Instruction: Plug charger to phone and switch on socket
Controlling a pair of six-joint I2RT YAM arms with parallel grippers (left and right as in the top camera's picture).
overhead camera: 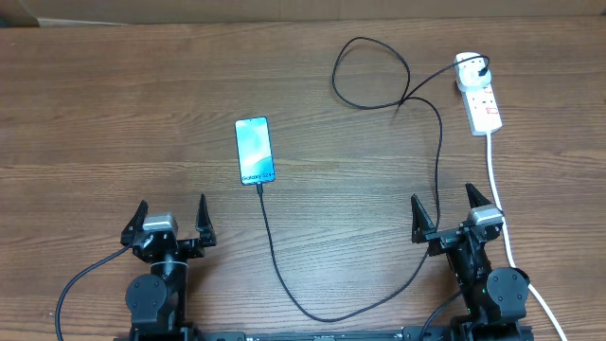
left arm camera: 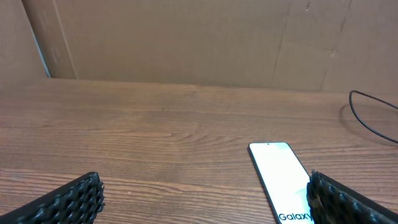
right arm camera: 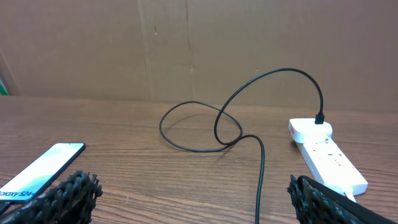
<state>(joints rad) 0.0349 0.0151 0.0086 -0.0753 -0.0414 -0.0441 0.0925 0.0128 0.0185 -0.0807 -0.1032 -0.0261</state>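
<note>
One camera looks straight down on the whole table (overhead camera: 95,95) from high above. Both wrist cameras sit low, close to the wood, facing the cardboard wall (left arm camera: 186,37). All three views share the phone (left arm camera: 280,177).

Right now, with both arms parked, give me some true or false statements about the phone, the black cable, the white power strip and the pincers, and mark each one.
1. The slim light blue-screened smartphone lies screen up on the brown wooden table. True.
2. The left pincer grips the thin black charger cable. False: it is open, empty and apart from the cable.
3. One cable end meets the smartphone's short edge nearest the arms. True.
4. The small white power strip lies beside the left arm. False: it lies far out ahead of the right arm.
5. The right pincer is open and holds nothing. True.
</note>
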